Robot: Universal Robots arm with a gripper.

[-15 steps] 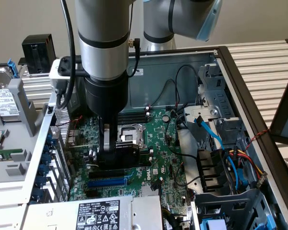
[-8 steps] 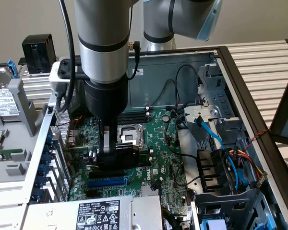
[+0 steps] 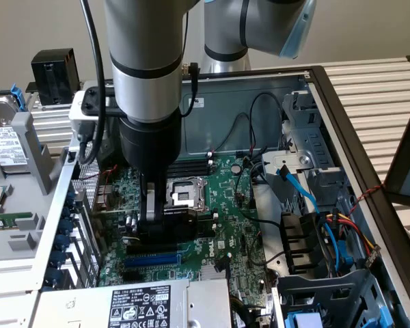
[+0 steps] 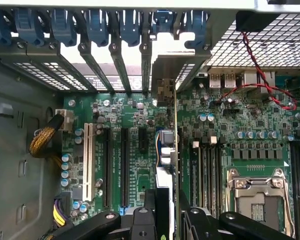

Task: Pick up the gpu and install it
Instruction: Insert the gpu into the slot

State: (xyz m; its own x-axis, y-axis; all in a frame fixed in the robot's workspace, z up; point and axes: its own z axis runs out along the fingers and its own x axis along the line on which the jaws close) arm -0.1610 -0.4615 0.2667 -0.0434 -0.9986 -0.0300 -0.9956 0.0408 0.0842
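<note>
The motherboard (image 3: 225, 239) lies flat in the open case (image 3: 246, 89), which sits on the desk (image 3: 376, 89). The CPU socket (image 3: 186, 193) is near the board's middle. The gpu (image 3: 172, 222) stands on edge between the jaws, over the board, between the socket and the long expansion slots (image 4: 124, 165), one end toward the case's slotted wall (image 4: 115, 55). The power supply (image 3: 140, 304) sits at the case's edge nearest the exterior camera. The drive cage (image 3: 307, 171) lines the side at the exterior view's right.

Slatted bench (image 3: 379, 92) — open computer case (image 3: 273, 85) on it.
</note>
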